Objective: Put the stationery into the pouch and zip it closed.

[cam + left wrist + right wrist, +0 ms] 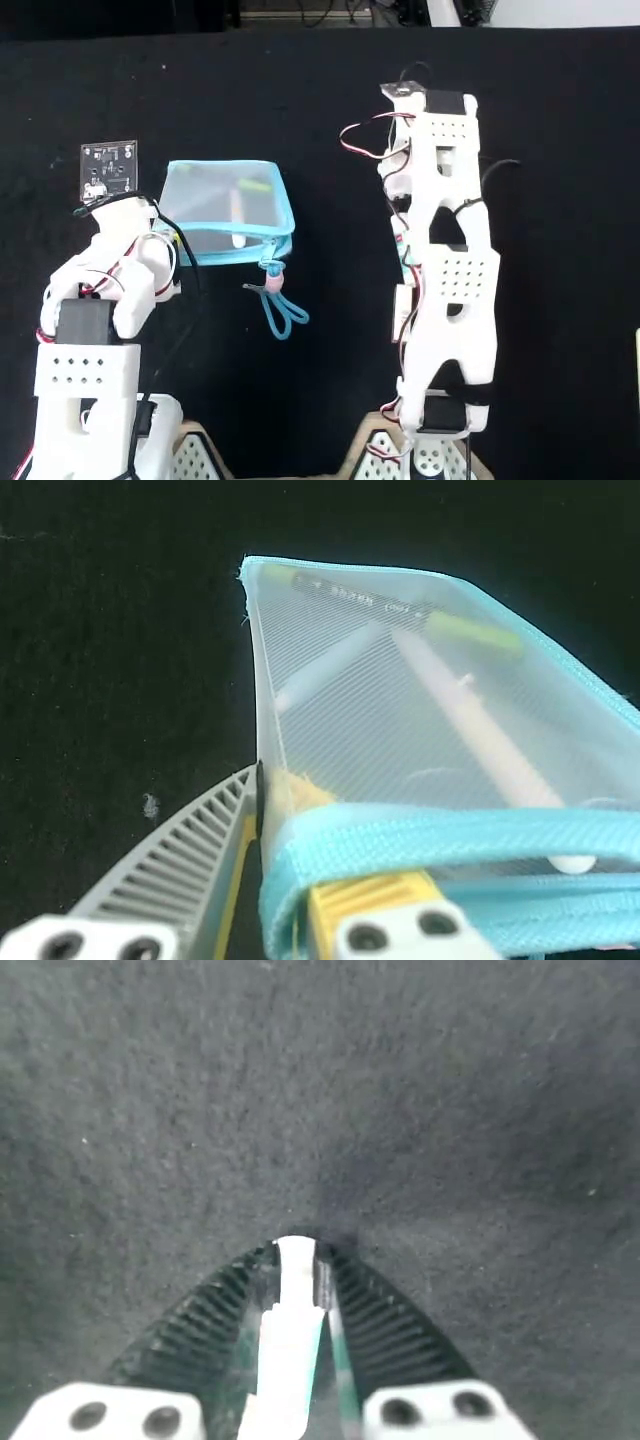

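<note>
On a black table [320, 100], the left gripper [272, 785] clamps the zip-edge corner of the blue mesh pouch [225, 205], seemingly to steady its mouth with pens [470, 720] already inside, while the right gripper [295, 1250], well apart, pinches a slim white item [285, 1350] apparently bound for it.

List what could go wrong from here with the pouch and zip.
The left gripper pinches the translucent mesh pouch with blue trim at one corner only; a tug on the looped zip cord may swing it round.
The white pen inside ends right at the zip band; the slider could snag on it.
The right gripper is shut on a slim white piece against the black cloth, away from the pouch; it might slip on the way.
</note>
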